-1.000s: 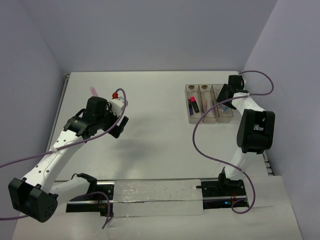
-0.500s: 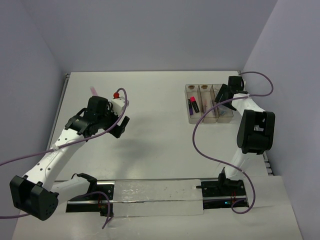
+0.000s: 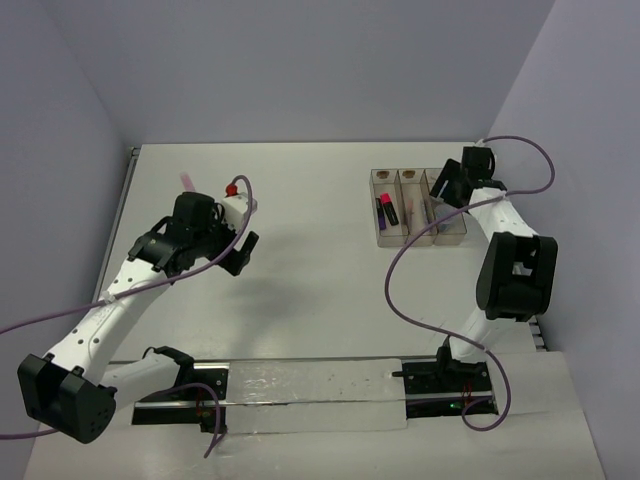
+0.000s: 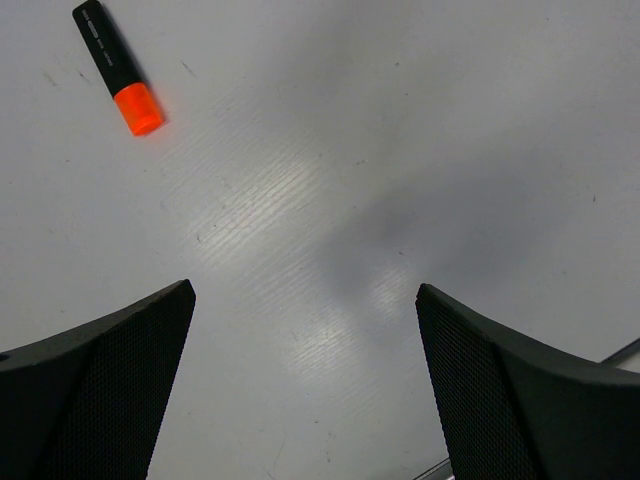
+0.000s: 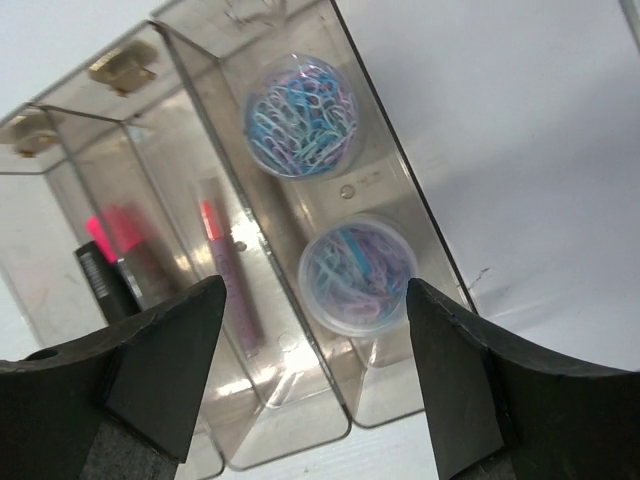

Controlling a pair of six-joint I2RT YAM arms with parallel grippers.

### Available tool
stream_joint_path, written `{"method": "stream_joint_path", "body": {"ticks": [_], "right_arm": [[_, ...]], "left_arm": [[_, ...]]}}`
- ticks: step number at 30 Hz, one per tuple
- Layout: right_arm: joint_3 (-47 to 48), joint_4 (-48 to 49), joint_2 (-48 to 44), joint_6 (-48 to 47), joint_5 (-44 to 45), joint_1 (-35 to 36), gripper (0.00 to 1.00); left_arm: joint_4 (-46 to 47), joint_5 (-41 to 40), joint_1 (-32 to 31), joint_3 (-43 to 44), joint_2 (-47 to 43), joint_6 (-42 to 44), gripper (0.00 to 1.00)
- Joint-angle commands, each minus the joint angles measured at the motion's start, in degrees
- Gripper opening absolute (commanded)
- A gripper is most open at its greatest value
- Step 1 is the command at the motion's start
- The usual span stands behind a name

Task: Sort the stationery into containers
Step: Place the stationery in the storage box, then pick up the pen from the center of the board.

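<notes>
The left gripper was seen spread wide and empty above the table, an orange highlighter lying nearby. The right gripper was parted, gripping nothing, over the clear bins. Their right-hand compartment was occupied by one round pot and a second pot.

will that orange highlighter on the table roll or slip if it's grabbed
The orange highlighter looks short and rigid, so probably light. Its flat-sided body should slide rather than roll on the smooth table. The plastic barrel may slip when pinched.
</notes>
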Motion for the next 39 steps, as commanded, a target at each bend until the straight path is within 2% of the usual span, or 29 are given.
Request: {"method": "stream_joint_path", "body": {"ticks": [1,5,10,13,15,21,25,31,36,39], "right_arm": [[2.57,0.21,-6.86,0.52,-1.27,0.66,0.80],[0.83,0.66,-13.04,0.00,-2.06,3.94,0.78],[-0.19,-0.69,-17.21,-1.68,-0.70,12.91,0.78],[-1.27,-0.14,-19.51,-0.62,-2.72,16.79,0.78],[-1.60,-0.45,-20.07,-0.13,-3.65,17.47,0.78],[-3.82,-1.19,-22.01,-0.43,-5.47,18.90,0.78],[-6.35,-1.16,-22.85,-0.80,-6.24,19.51,0.78],[-7.51,-1.02,-22.03,-1.60,-6.61,19.43,0.78],[-7.66,-0.94,-21.31,-1.76,-7.73,19.51,0.78],[-7.42,-1.27,-21.11,-1.85,-7.74,19.43,0.78]], "left_arm": [[2.67,0.84,0.78,3.53,0.65,-1.50,0.99],[1.30,0.62,2.10,6.49,4.86,-3.16,0.99],[2.32,-0.65,8.13,11.02,11.95,-4.29,0.97],[4.25,-5.62,10.20,15.48,20.55,-2.81,0.88],[4.74,-8.72,10.56,18.65,26.78,-3.11,0.84],[5.08,-6.51,13.65,24.76,42.92,-8.66,0.83],[5.56,-9.88,15.22,31.50,52.08,-10.36,0.81],[7.35,-6.44,15.05,35.39,58.40,-11.88,0.81],[9.83,-6.14,15.02,35.68,59.26,-12.26,0.81],[8.50,-5.65,14.95,36.01,60.33,-12.39,0.74]]}}
